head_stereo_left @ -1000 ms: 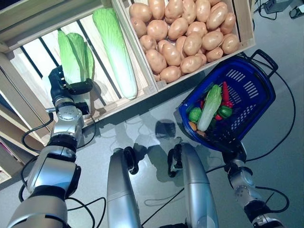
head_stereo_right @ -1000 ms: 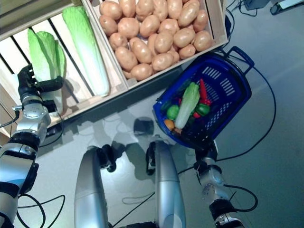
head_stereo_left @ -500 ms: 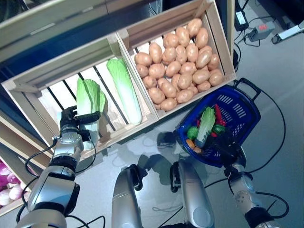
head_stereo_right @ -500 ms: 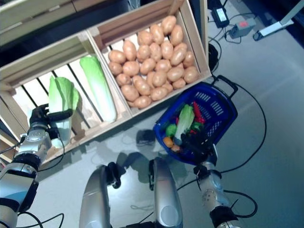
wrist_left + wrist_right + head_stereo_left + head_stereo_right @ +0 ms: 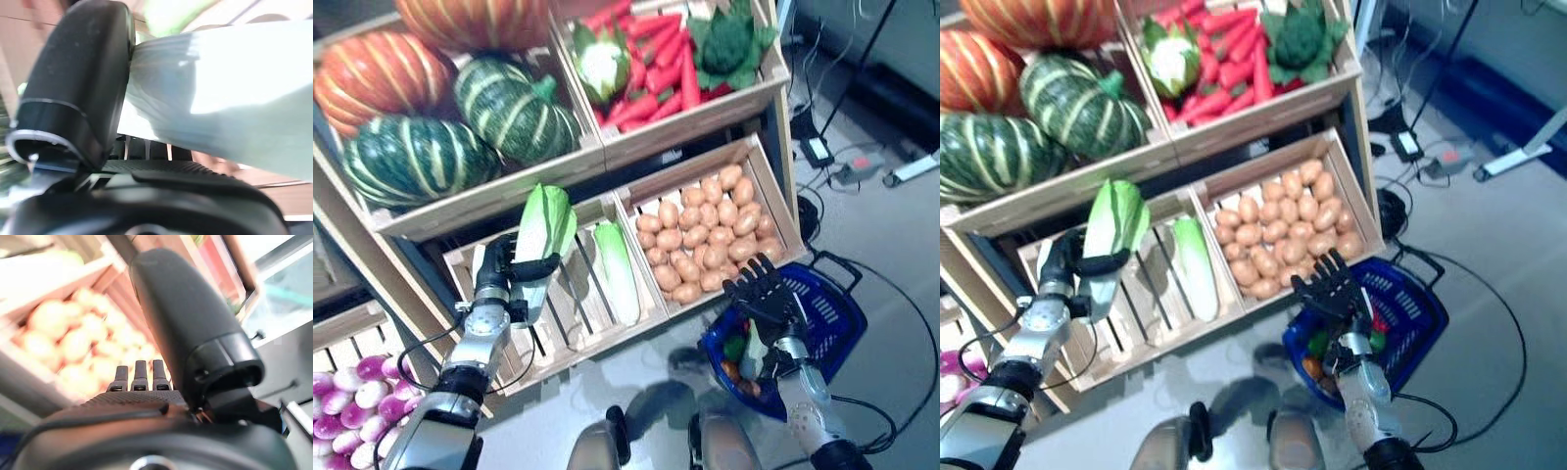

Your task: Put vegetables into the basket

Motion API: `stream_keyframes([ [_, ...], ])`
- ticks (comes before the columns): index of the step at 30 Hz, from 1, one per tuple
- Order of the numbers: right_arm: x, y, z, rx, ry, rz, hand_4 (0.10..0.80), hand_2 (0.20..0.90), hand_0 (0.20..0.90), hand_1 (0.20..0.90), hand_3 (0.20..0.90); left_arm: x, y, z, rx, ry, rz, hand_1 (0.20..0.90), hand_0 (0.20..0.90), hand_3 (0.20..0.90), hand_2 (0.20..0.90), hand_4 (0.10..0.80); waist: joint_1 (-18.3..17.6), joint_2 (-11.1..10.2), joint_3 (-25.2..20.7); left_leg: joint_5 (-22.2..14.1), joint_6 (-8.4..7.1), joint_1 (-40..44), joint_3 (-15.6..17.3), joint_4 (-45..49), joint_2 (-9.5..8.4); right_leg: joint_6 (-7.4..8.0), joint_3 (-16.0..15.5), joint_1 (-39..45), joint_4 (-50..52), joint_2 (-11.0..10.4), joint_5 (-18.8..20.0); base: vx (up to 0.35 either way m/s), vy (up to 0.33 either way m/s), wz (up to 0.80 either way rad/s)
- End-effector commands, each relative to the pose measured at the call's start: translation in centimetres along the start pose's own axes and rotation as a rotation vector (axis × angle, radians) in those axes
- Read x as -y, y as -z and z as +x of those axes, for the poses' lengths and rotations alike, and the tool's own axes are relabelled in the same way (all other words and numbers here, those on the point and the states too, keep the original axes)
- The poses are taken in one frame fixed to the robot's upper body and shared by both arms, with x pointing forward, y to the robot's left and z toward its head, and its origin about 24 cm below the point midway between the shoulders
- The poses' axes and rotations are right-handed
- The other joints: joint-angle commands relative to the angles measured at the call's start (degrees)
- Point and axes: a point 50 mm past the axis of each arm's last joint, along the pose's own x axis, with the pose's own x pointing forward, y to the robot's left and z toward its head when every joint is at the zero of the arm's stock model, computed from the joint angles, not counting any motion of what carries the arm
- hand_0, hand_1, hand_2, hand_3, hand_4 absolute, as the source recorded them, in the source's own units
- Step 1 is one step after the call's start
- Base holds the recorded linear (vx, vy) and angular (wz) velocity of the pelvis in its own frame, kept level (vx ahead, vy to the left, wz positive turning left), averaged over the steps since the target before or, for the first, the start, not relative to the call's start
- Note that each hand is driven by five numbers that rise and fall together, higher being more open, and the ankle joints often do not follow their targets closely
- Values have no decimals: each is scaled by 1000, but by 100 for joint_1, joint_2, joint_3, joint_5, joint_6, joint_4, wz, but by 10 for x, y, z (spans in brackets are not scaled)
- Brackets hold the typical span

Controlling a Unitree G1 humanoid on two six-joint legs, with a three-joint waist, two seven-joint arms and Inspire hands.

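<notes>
My left hand (image 5: 495, 287) is shut on the white stalk end of a napa cabbage (image 5: 543, 228). It holds the cabbage upright over the slatted wooden crate (image 5: 475, 257). In the left wrist view the thumb (image 5: 78, 83) presses against the pale stalk (image 5: 220, 88). A second napa cabbage (image 5: 617, 269) lies in the same crate. My right hand (image 5: 766, 299) is open with fingers spread, in front of the blue basket (image 5: 837, 318). The basket sits low at the right with several vegetables (image 5: 751, 351) in it.
A crate of potatoes (image 5: 710, 230) stands right of the cabbages. The shelf above carries striped pumpkins (image 5: 460, 117), carrots (image 5: 651, 83), a cauliflower (image 5: 600, 61) and broccoli (image 5: 729, 39). Purple-white turnips (image 5: 342, 426) fill a low crate at the left. Power adapters (image 5: 822, 152) lie on the floor.
The camera has tilted up, bringing the upper shelf into view. My left hand has raised the cabbage higher over its crate. My right hand now shows spread open before the basket.
</notes>
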Motion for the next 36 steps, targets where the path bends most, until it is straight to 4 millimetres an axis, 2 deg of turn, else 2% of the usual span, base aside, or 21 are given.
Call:
stream_keyframes([
  [1,-25,-28,7,191,-225,18,800,900,900,900,900,-5,-59,-1,376,2,-72,300,300,300,300,400,106,-76,-819,-122,330,560,48,-510,-381,-74,-86,534,-1503,46,1072,39,-79,16],
  [4,-30,-35,12,199,-309,104,800,900,900,900,900,19,-71,-14,472,92,-104,300,300,300,300,400,240,-100,-1015,144,287,776,-93,-1163,-419,-5,-161,823,-2140,135,1368,24,-78,11],
  [5,-35,-39,15,213,-361,192,800,900,900,900,900,32,-81,-21,538,130,-105,300,300,300,300,400,328,-118,-1110,260,277,874,-170,-1492,-429,30,-184,944,-2423,162,1507,13,-68,13],
  [9,-50,-41,21,206,-448,377,800,900,900,900,900,49,-93,-31,632,146,-21,300,300,300,300,400,446,-159,-1235,424,280,1022,-273,-1969,-440,81,-267,1113,-2824,205,1685,2,-56,9],
  [12,-71,-38,25,159,-523,501,800,900,900,900,900,64,-105,-35,686,169,14,300,300,300,300,400,500,-223,-1317,395,309,989,-380,-1991,-474,113,-280,1157,-3048,213,1807,-21,-46,12],
  [15,-88,-35,27,129,-554,539,800,900,900,900,900,76,-108,-41,708,203,32,300,300,300,300,400,529,-259,-1364,366,336,1030,-324,-1991,-471,130,-294,1194,-3138,207,1877,0,0,0],
  [25,-117,-38,34,119,-598,550,800,900,900,900,900,94,-123,-51,774,289,41,300,300,300,300,400,614,-305,-1467,290,380,1083,-279,-1991,-482,161,-263,1187,-3192,221,1939,4,-8,1],
  [30,-134,-49,33,162,-698,578,800,900,900,900,900,98,-125,-52,782,310,93,300,300,300,300,400,640,-298,-1465,283,387,1085,-279,-1991,-482,157,-241,1182,-3192,240,1936,0,0,0],
  [36,-153,-69,32,210,-807,588,800,900,900,900,900,103,-118,-51,765,332,143,300,300,300,300,400,655,-311,-1464,261,394,1141,-262,-1991,-483,152,-220,1220,-3192,256,1926,0,0,0],
])
